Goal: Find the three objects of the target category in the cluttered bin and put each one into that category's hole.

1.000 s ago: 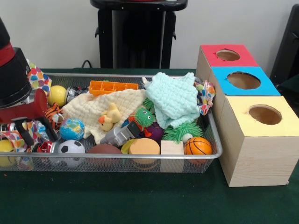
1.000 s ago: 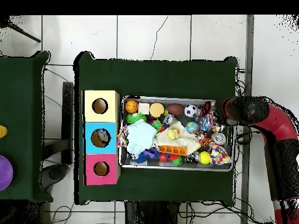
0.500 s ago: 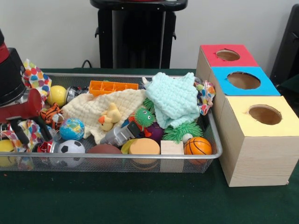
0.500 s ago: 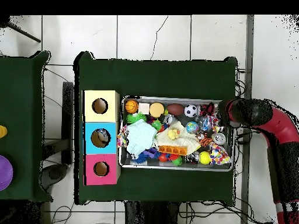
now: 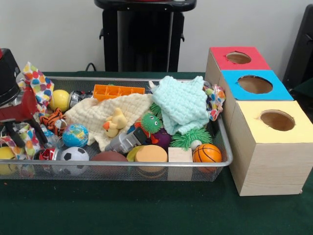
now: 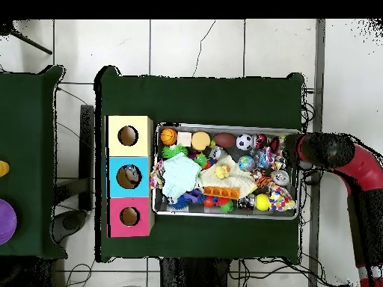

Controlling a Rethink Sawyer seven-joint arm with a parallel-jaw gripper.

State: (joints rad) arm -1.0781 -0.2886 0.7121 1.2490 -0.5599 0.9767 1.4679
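Observation:
A wire mesh bin (image 5: 146, 167) (image 6: 224, 126) holds mixed toys: a basketball (image 5: 207, 153) (image 6: 168, 136), a soccer ball (image 5: 73, 156) (image 6: 244, 141), a globe ball (image 5: 76, 135) (image 6: 246, 162), a yellow ball (image 5: 60, 99) (image 6: 262, 202) and a brown football (image 5: 108, 157) (image 6: 224, 140). Beside it stand three boxes with round holes, red (image 5: 238, 58) (image 6: 129, 217), blue (image 5: 254, 84) (image 6: 128, 177) and yellow (image 5: 277, 120) (image 6: 128, 135). My gripper (image 5: 23, 134) (image 6: 288, 149) hangs over the bin's end farthest from the boxes, open, with spotted cloth (image 5: 35, 81) around it.
Also in the bin are a cream cloth (image 5: 107, 113), a mint knitted cloth (image 5: 182, 104), an orange tray (image 5: 117, 91), a yellow duck (image 5: 115, 123), green spiky toys (image 5: 150, 122), a wooden block (image 5: 180, 154) and a tiger toy (image 5: 54, 120). A purple disc (image 6: 4, 222) lies on a side table.
My arm has drawn back away from the boxes toward the bin's end rim. The spotted cloth by it shifted slightly the same way. The other toys have not moved.

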